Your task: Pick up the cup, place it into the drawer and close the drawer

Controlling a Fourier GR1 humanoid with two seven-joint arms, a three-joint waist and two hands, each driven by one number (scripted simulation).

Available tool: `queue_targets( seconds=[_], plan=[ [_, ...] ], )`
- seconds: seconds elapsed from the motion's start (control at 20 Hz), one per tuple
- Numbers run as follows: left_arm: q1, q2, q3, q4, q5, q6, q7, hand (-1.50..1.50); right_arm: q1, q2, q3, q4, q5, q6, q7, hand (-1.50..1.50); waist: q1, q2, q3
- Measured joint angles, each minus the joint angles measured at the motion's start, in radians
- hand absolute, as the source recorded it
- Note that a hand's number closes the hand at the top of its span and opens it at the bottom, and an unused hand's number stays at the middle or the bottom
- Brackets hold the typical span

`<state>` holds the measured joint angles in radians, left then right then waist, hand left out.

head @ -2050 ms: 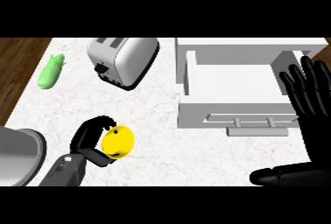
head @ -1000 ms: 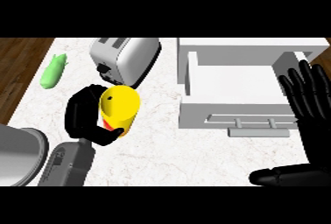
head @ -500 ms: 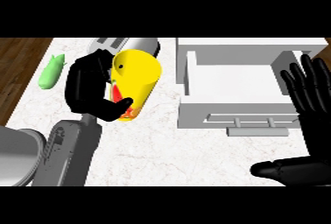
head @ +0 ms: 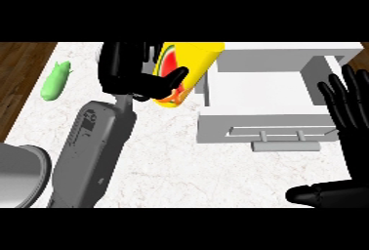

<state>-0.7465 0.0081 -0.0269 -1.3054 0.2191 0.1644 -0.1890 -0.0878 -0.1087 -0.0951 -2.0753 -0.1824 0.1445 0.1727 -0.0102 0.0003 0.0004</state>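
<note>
The yellow cup (head: 186, 71), tilted above the bench (head: 166, 161) just left of the open white drawer (head: 263, 88), is gripped by the curled left robot hand (head: 133, 73), while the right robot hand (head: 349, 107) rests spread at the right edge.

Yellow cup (head: 189, 63), red-green patch; black left hand (head: 133, 73); white drawer (head: 263, 105); green vegetable (head: 54, 81).

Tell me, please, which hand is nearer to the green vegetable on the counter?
The left hand. It is to the right of the green vegetable, curled round the yellow cup. The right hand rests open at the view's right edge, beyond the open drawer.
</note>
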Motion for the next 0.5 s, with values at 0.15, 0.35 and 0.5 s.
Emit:
queue_targets(
  seconds=[0.15,0.35,0.5],
  plan=[
    [-0.060,-0.003,-0.001,0.028,-0.016,0.020,0.034,1.50,0.008,0.005,0.002,0.000,0.007,-0.003,-0.005,-1.50,0.001,0.000,0.000],
    [-0.170,-0.003,-0.006,0.144,-0.014,0.045,0.042,1.50,0.012,0.000,-0.004,0.008,-0.002,0.010,-0.014,-1.50,-0.004,0.001,0.000],
    [-0.229,-0.005,-0.030,0.240,-0.008,0.078,0.020,1.50,-0.008,0.013,0.019,0.018,0.025,-0.007,-0.010,-1.50,-0.005,0.002,0.000]
  ],
)
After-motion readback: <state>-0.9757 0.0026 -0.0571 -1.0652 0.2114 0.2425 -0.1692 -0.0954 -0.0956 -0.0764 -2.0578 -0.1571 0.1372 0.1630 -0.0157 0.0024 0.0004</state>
